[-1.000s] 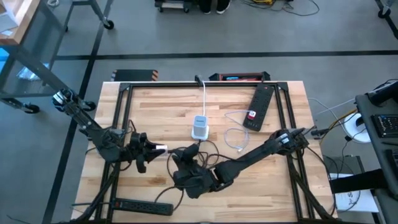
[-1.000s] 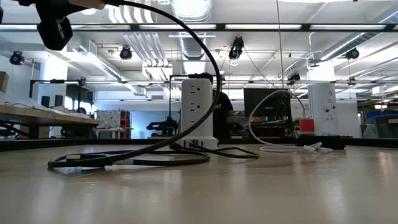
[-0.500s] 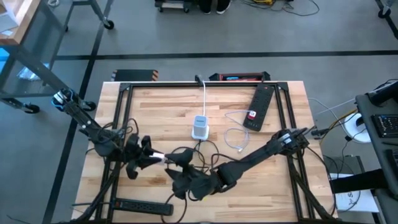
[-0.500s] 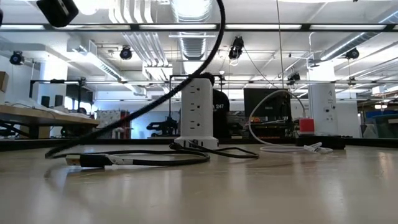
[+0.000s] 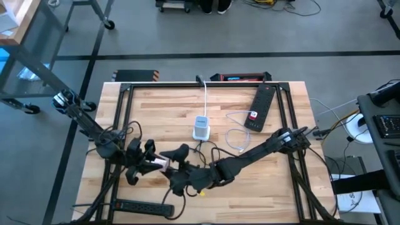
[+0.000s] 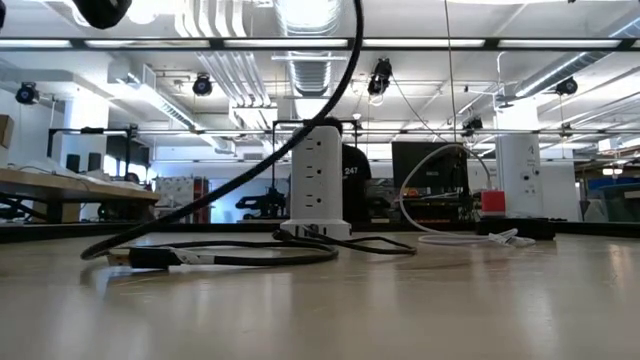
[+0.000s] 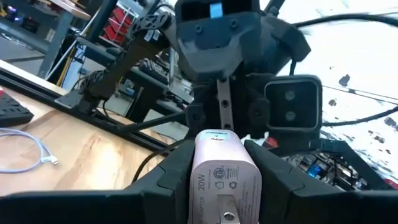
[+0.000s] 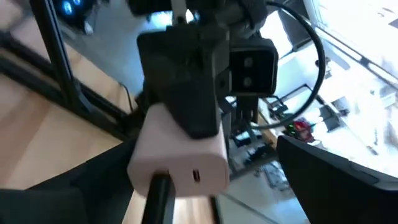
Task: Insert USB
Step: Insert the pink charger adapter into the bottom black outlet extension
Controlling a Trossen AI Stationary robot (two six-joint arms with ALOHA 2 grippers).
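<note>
A pale pink USB charger block (image 5: 160, 165) hangs above the near left part of the table, with my left gripper (image 5: 152, 165) shut on it. In the right wrist view a black cable's plug (image 8: 158, 186) sticks into the block's face (image 8: 180, 163), beside a free port (image 8: 196, 175). My right gripper (image 5: 179, 167) faces the block from the right. It is open, with a finger (image 8: 326, 171) on either side of that face, touching nothing. The black cable (image 6: 300, 130) drops in an arc to the table, and its other plug (image 6: 150, 258) lies flat there. My left gripper pinches the charger block's two broad sides (image 7: 198, 171) between its two fingers (image 7: 171, 177). It comes about level from the table's left. The block is lifted clear of the table, with its cable face turned toward my right gripper.
A white power tower (image 5: 200, 128) stands mid-table, with a white cord (image 5: 205, 97) running to the far edge. A black power strip (image 5: 261, 107) and a loose white cable (image 5: 234, 139) lie at the far right. Another black strip (image 5: 140, 206) lies at the near left edge.
My left gripper has carried the charger block a little toward the near edge and tipped up toward level. My right gripper has tipped up as well, and its fingers now stand wider apart. The black cable has been drawn higher off the table.
</note>
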